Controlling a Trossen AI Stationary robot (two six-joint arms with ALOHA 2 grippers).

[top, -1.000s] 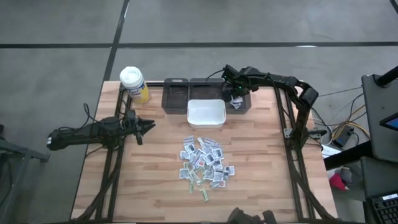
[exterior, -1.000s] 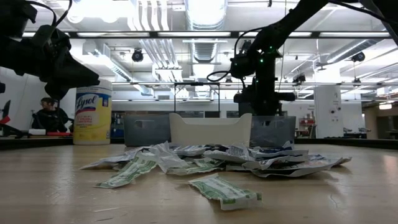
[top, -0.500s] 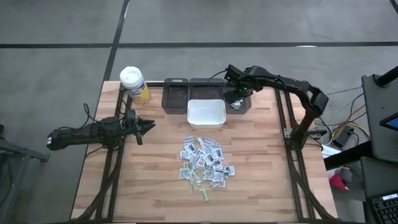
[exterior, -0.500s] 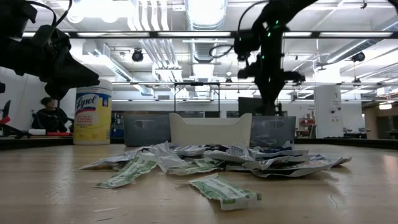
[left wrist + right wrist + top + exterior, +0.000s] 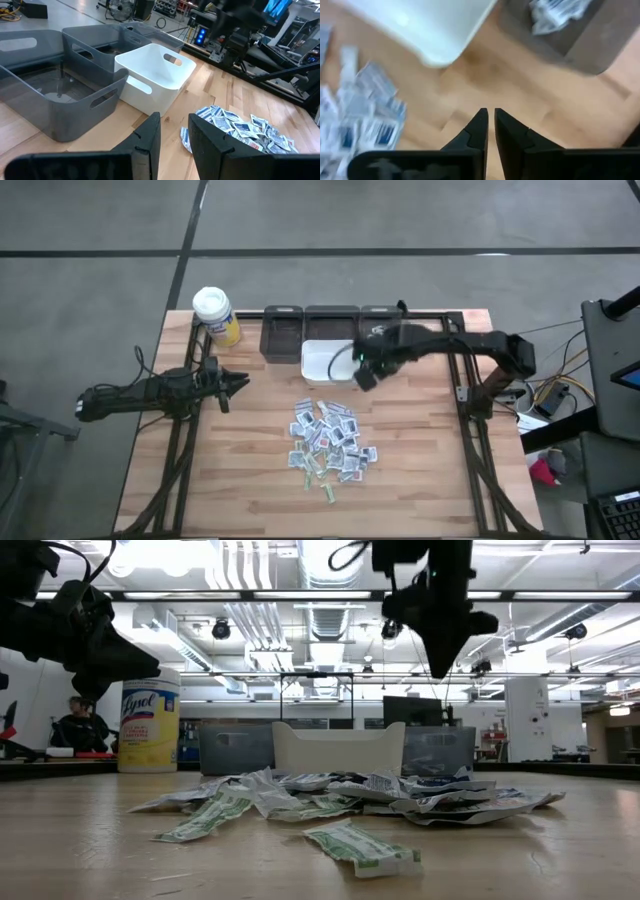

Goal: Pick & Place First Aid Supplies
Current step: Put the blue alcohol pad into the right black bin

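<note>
First aid supplies (image 5: 330, 442) are lying in a loose heap on the near middle of the wooden table (image 5: 430, 470), mostly white packets with blue print, with a few green-printed strips (image 5: 362, 849) straggling at the heap's near edge. Nothing is gripping any of them.

Just beyond the heap, the right gripper (image 5: 362, 375) is hanging in the air over bare wood, beside the right near corner of the white bin (image 5: 330, 363). Its two dark fingers (image 5: 479, 131) are standing nearly together, with only a thin slit between them, and are holding nothing.

Off to the left, the left gripper (image 5: 240, 382) is waiting above the table's left side, pointing toward the middle. Its fingers (image 5: 149, 140) are standing a little apart and are empty.

Farther back, the white bin is sitting in front of a row of grey bins (image 5: 282, 332) along the far edge. What shows of the white bin's inside looks bare. In the left wrist view, the two nearer grey bins (image 5: 60, 95) are showing bare floors. In the right wrist view, one grey bin (image 5: 570, 37) is holding a few white and blue packets (image 5: 555, 12).

At the far left corner, a yellow bottle (image 5: 216, 316) with a white cap is standing upright.
</note>
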